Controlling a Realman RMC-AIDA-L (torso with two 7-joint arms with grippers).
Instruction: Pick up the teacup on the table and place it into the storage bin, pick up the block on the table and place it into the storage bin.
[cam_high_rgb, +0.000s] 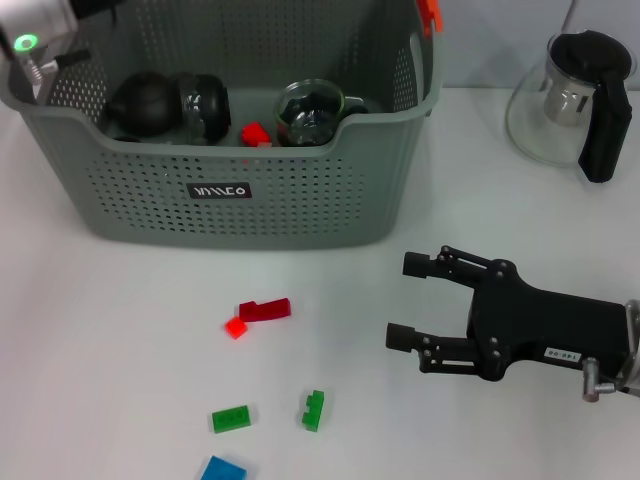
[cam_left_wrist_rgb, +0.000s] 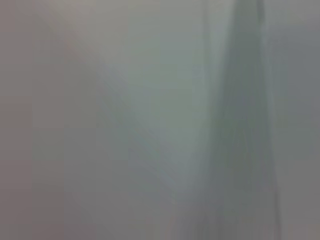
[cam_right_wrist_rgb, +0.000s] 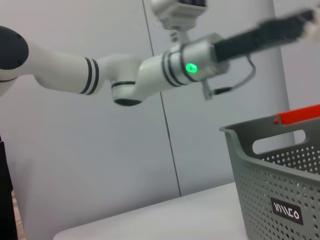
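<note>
Two dark teacups (cam_high_rgb: 165, 105), perhaps three, fill the storage bin (cam_high_rgb: 250, 215).

Open table in front, crowded bin behind

Bare table lies between the storage bin (cam_high_rgb: 240, 175) and the scattered blocks (cam_high_rgb: 265, 310), with the open right gripper (cam_high_rgb: 410, 300) hovering to the right of the blocks. Inside the bin, dark cups (cam_high_rgb: 165, 105) and a glass cup (cam_high_rgb: 310, 110) fill the floor; a glass teapot (cam_high_rgb: 575, 100) stands right of it.
</note>
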